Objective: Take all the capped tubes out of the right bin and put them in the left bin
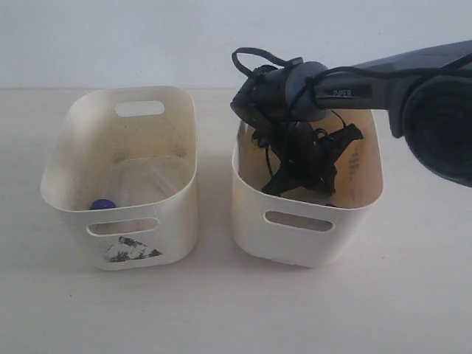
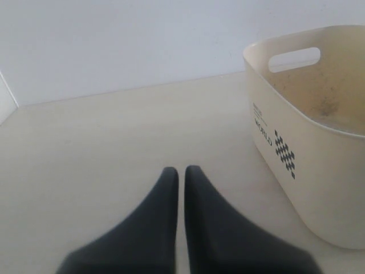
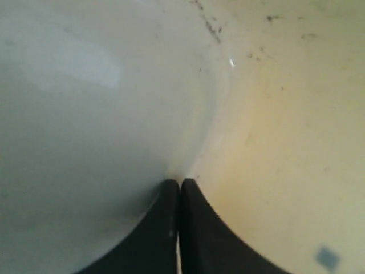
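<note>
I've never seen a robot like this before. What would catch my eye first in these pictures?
First, the dark arm sweeping in from the right, its right gripper dipped inside the plain right bin, jaws pressed together with nothing visible between them. Next, the left bin, with a torn black-grey sticker on its front and a blue-capped tube lying just inside its front wall.

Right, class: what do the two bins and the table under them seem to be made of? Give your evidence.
The left bin and right bin look like moulded cream plastic, smooth with a slight sheen: rounded corners, thin walls, cut-out handles. The table looks matt and pale, perhaps laminate or painted wood; the look leaves it open.
</note>
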